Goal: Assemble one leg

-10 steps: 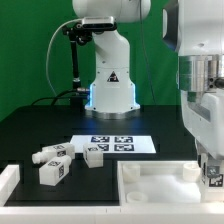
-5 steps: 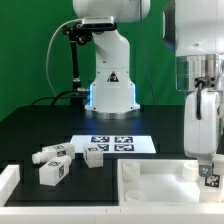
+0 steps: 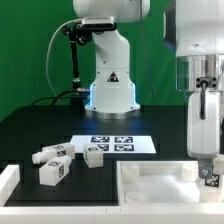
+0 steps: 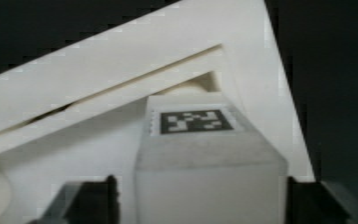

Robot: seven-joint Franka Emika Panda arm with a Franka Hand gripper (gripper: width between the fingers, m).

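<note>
My gripper (image 3: 208,170) hangs at the exterior view's right, opening around a leg (image 3: 210,178), a small white peg with a square tag. It is letting go of the leg, which is upright at the right near corner of the large white tray-like piece (image 3: 150,186). In the wrist view the leg (image 4: 202,160) is between both dark fingers (image 4: 91,203), my gripper (image 4: 199,208) opening around it, with the tray's corner walls (image 4: 247,60) right behind it. I cannot tell whether the leg touches the tray. Three more legs (image 3: 52,172) (image 3: 55,154) (image 3: 94,155) lie at the left.
The marker board (image 3: 118,144) lies flat in the middle of the black table. A second robot's white base (image 3: 110,90) stands behind it. A white raised bracket (image 3: 8,180) sits at the front left edge.
My gripper with the leg stayed in place at the tray corner, and the wrist looks turned. In the last half second nothing visibly moved.
</note>
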